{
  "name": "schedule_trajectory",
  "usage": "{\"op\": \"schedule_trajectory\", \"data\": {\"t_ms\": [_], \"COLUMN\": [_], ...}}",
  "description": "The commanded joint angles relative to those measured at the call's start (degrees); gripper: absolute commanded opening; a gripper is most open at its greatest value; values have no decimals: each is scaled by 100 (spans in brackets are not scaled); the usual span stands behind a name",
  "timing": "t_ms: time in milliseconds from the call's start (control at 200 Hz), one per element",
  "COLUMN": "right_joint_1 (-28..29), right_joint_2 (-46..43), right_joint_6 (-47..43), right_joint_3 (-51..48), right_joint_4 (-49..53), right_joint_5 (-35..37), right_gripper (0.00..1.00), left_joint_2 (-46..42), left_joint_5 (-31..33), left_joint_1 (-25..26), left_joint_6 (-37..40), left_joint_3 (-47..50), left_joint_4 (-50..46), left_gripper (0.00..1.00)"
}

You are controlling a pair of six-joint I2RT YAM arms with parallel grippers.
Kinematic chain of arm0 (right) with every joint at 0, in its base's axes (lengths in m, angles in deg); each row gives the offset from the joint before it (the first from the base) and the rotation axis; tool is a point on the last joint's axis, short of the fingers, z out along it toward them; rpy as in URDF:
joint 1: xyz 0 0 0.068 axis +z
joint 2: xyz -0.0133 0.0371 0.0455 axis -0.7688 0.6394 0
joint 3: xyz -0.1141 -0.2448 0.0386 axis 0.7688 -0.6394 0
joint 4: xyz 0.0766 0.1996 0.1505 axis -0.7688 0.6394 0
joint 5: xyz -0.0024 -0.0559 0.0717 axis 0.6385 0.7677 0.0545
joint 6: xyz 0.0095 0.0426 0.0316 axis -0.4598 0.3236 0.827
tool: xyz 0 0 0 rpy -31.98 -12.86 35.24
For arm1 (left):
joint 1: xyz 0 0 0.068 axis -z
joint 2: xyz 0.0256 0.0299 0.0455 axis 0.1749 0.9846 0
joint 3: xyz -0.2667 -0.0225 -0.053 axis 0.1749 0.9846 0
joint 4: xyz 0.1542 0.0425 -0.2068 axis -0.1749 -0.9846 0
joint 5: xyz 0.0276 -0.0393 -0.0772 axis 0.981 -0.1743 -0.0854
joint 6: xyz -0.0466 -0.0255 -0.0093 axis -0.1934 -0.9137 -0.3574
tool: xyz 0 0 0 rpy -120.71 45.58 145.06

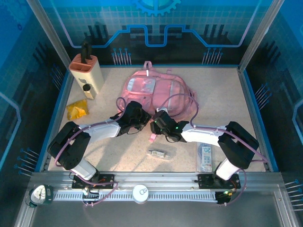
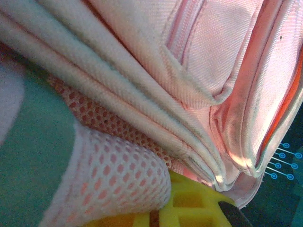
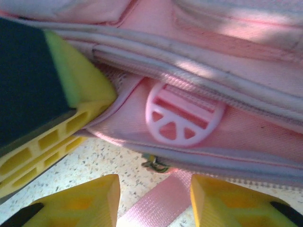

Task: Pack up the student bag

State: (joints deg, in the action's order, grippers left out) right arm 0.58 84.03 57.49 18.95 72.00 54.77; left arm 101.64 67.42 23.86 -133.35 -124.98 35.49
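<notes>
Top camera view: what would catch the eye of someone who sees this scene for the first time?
The big pink backpack lying at the far middle of the table draws the eye first, with the left gripper and the right gripper side by side at its near edge. Next comes the beige holder with a salmon-pink top in the far left corner, and the small yellow packet on its near side.

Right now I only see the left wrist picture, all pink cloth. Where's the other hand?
Observer: The right hand is at the near edge of the bag, close to the left hand.
Operator: Is it holding anything?
Observer: No, a pink strap lies between its open fingers, below a round buckle.
Operator: What else is there?
Observer: A yellow packet lies left of the bag, near a beige holder.
</notes>
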Motion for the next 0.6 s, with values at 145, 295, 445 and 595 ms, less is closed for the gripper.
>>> {"op": "schedule_trajectory", "data": {"t_ms": [145,295,445,595], "right_joint_1": [-103,-98,-79,-82], "right_joint_2": [-7,-274,-111,152], "right_joint_6": [104,159,-52,-234], "right_joint_3": [-15,-139,-62,149], "right_joint_4": [-155,165,-2,-239], "right_joint_5": [407,486,244,53], "right_gripper": [35,30,30,27], "left_joint_2": [-216,-277,-256,-267], "left_joint_5": [-539,-492,-496,-494], "left_joint_1": [134,132,140,132], "left_joint_6": [-38,35,66,99], "left_joint_3": [-247,-260,-277,-299], "left_joint_4": [661,604,603,568], "left_gripper": [0,0,0,0]}}
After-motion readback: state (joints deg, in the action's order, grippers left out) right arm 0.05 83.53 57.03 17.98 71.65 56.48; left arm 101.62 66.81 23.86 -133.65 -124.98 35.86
